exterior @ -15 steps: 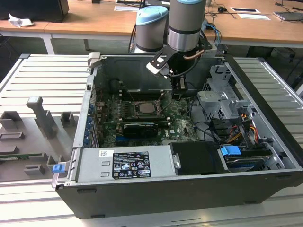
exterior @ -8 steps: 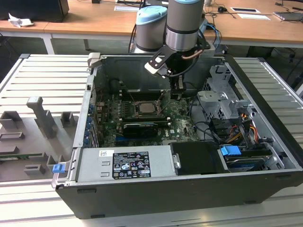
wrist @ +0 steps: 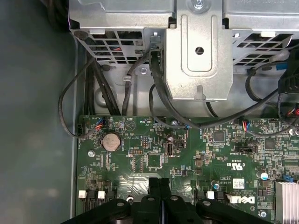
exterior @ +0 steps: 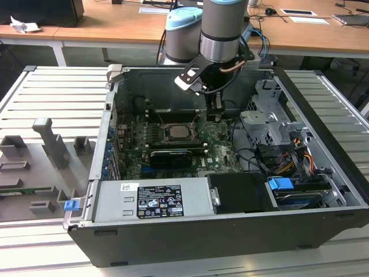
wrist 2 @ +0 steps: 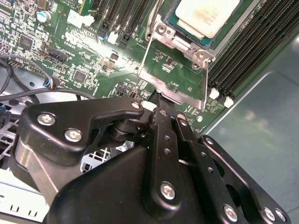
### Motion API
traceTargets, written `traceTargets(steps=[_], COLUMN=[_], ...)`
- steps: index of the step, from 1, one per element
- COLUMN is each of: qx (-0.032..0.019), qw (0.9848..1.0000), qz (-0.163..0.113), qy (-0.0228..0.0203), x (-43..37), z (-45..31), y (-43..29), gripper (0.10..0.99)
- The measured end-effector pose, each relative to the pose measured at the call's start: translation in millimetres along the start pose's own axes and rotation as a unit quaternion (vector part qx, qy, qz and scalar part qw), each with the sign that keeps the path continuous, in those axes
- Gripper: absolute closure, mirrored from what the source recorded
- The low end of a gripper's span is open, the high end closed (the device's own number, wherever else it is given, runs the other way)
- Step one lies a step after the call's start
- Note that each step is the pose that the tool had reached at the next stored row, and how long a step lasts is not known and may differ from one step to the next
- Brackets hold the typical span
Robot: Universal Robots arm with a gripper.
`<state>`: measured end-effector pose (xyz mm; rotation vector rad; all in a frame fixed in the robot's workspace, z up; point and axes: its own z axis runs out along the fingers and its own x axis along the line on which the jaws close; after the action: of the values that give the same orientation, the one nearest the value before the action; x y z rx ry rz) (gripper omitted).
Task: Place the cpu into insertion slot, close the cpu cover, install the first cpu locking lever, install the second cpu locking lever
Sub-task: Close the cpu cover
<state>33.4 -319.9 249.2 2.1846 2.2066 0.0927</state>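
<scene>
One cpu [wrist 2: 205,16]: seated in insertion slot [wrist 2: 211,45], silver top up.
cpu cover [wrist 2: 177,92]: swung open, lying back over green board [wrist: 187,154].
gripper [wrist 2: 162,111]: jaws closed together, tips at cpu cover free edge; not pinching it.

The black fingers [wrist: 153,189] stand pressed together, their tips over the green board [wrist: 154,158]. On the board sits a round silver coin battery [wrist: 111,141], and a finned heat sink [wrist: 286,199] stands near one corner. Beyond the board's edge, black cables [wrist: 158,77] loop past a perforated silvery metal cage [wrist: 198,51]. A grey case wall [wrist: 32,116] runs alongside.
</scene>
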Motion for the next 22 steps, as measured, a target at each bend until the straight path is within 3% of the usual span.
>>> traceTargets(steps=[22], qx=[0.0000], qw=[1.0000], qz=[0.000], qy=[0.0000], x=[0.1], z=[-0.5], y=[-7.5], gripper=[0.980])
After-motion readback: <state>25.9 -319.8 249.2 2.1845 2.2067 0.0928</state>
